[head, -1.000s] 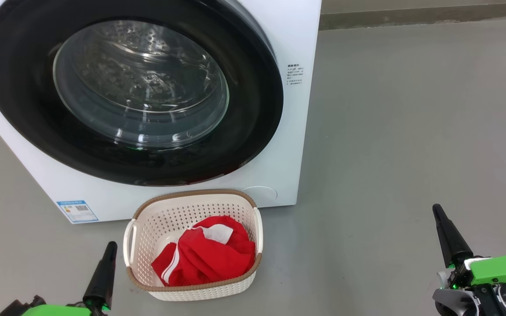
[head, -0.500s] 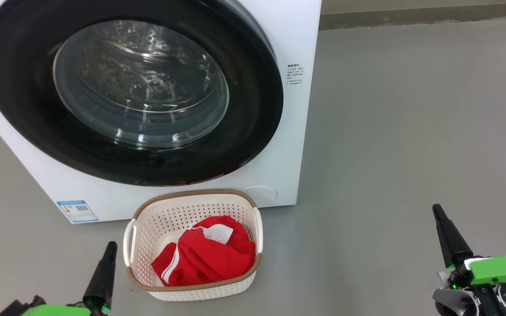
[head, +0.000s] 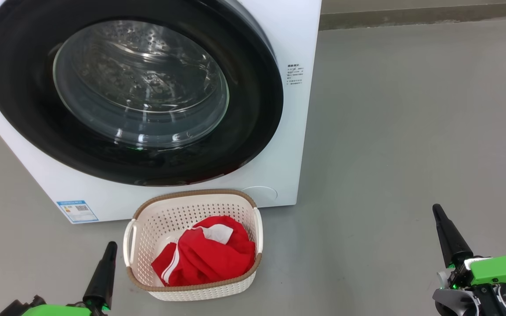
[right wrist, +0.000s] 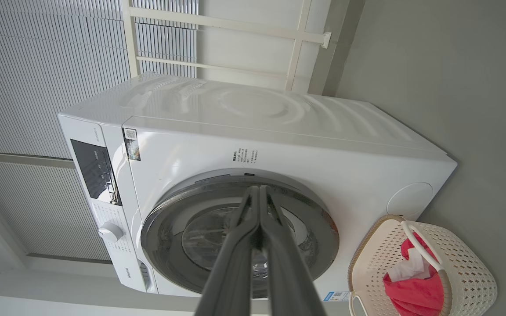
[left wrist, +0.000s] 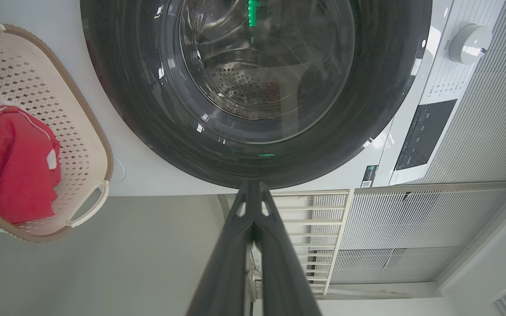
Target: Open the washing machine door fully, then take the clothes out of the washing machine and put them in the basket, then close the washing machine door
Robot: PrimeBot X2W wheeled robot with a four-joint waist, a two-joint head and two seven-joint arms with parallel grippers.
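Door shut: the washing machine door is seen pressed flush against the white washing machine, filling the upper left of the head view. The perforated steel drum is made out through its bulging glass. Down at the bottom centre, the cream basket is set on the grey floor, just in front of the machine's lower edge. The red clothes are bundled inside it, with white stripe trim and a white collar patch turned up. A small blue label is spotted on the machine's front, up and to the left of the basket. At the lower left, the left gripper is held clenched, fingers pressed together with nothing between them, near the basket but not touching it. At the lower right, the right gripper is likewise clamped on nothing, well apart from basket and machine. In both wrist views the dark fingers are shown meeting at their tips, pointed toward the door.
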